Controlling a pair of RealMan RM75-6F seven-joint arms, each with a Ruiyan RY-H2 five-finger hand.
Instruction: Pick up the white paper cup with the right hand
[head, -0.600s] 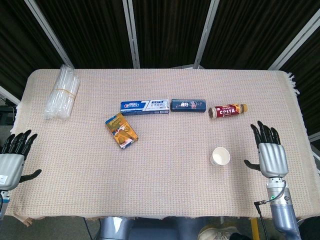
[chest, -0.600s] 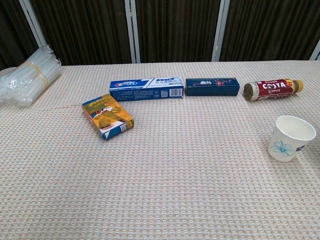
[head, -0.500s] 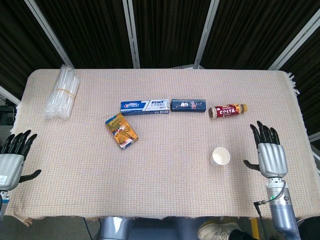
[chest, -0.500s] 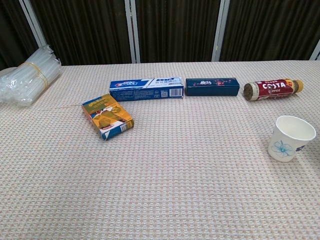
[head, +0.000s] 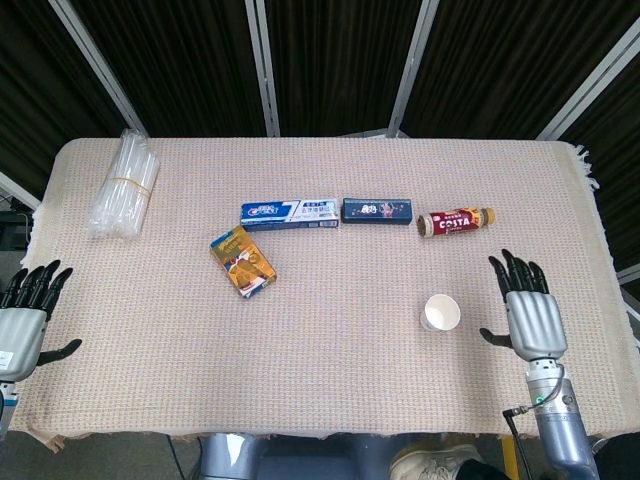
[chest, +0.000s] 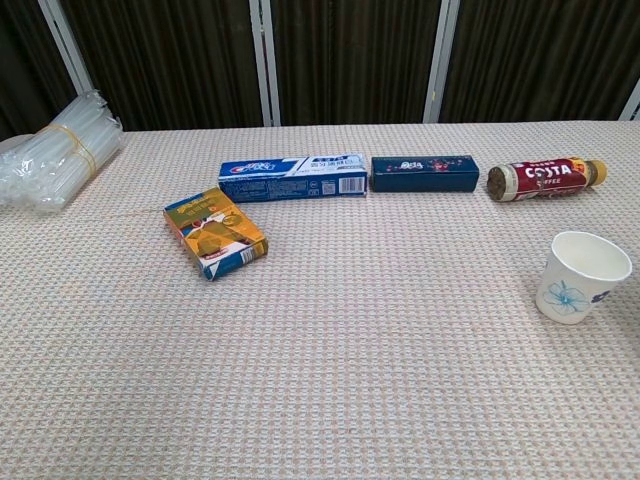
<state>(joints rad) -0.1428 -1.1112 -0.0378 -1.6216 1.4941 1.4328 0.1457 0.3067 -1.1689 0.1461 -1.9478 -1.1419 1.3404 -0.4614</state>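
The white paper cup (head: 440, 312) stands upright on the woven cloth at the right, its mouth up; the chest view shows a blue flower print on the white paper cup (chest: 581, 277). My right hand (head: 527, 316) hovers just right of the cup, fingers spread and pointing away from me, thumb toward the cup, a small gap between them. It holds nothing. My left hand (head: 24, 318) hovers open at the table's left edge, far from the cup. Neither hand shows in the chest view.
A Costa coffee bottle (head: 455, 221) lies on its side beyond the cup. A dark blue box (head: 377, 210), a toothpaste box (head: 288, 214) and an orange packet (head: 244, 261) lie mid-table. A bundle of clear plastic straws (head: 124, 183) sits at the far left.
My right hand has shifted a little left toward the cup and slightly closer to me. The cup and the left hand have stayed put.
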